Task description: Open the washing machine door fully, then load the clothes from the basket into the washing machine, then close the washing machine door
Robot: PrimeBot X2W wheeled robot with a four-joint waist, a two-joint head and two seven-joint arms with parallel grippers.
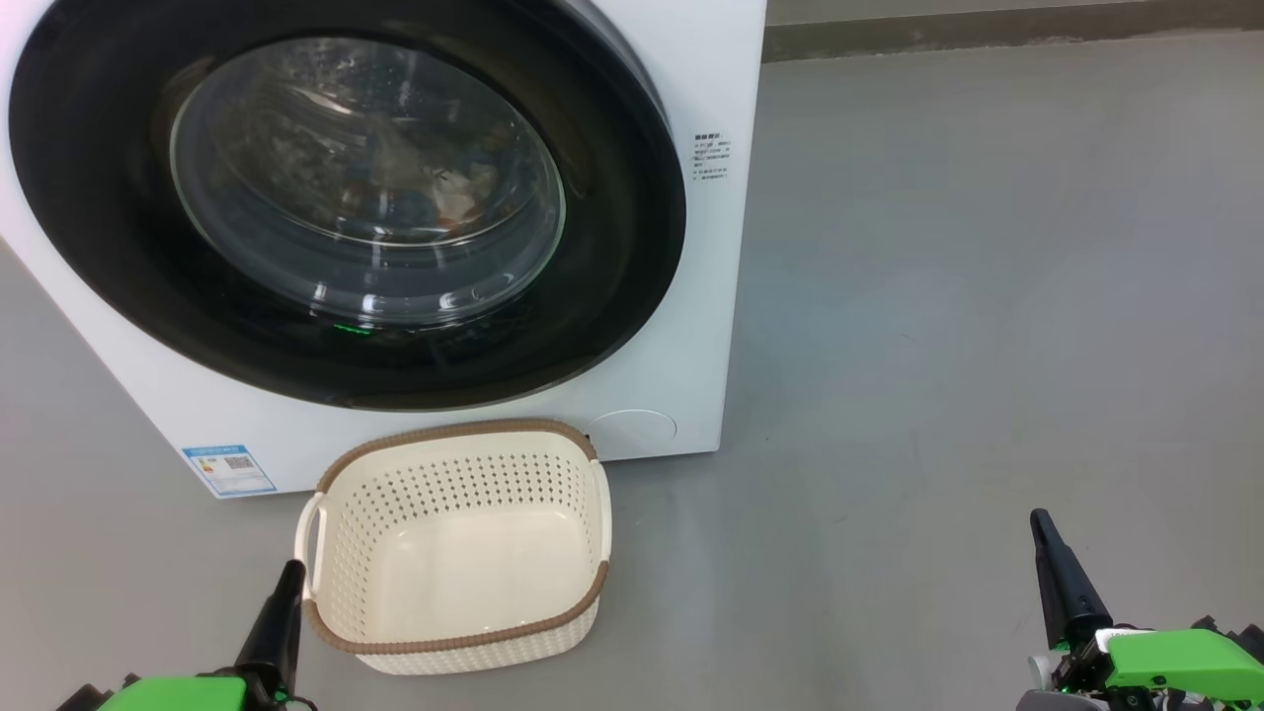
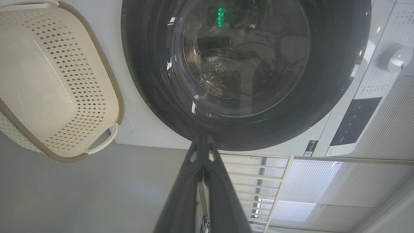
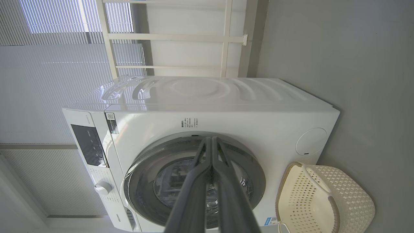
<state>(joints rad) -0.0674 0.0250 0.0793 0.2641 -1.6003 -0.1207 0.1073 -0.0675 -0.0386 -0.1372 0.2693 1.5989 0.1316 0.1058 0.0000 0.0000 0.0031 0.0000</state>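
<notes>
The washing machine door point(image 1: 346, 197) lies shut, flat against the white front of the washing machine point(image 1: 713, 296), its glossy black ring round the bulging glass bowl. Behind that glass the clothes point(image 1: 439, 188) show dimly inside the drum – pale and bluish fabric with an orange patch, too blurred by reflections to tell piece from piece. A blue energy label point(image 1: 229, 470) sits at the machine's lower left corner, a round cover point(image 1: 637, 430) at its lower right. Just in front of the machine, below the door, the basket point(image 1: 464, 484) stands upright on the grey floor point(image 1: 938, 346), its bare cream bottom showing inside the brown rim. The left gripper point(image 1: 292, 569) hangs low at the basket's near left corner, fingers pressed together and holding nothing. The right gripper point(image 1: 1040, 521) is well off to the right over open floor – its fingers likewise closed on nothing, tips meeting in the right wrist view
</notes>
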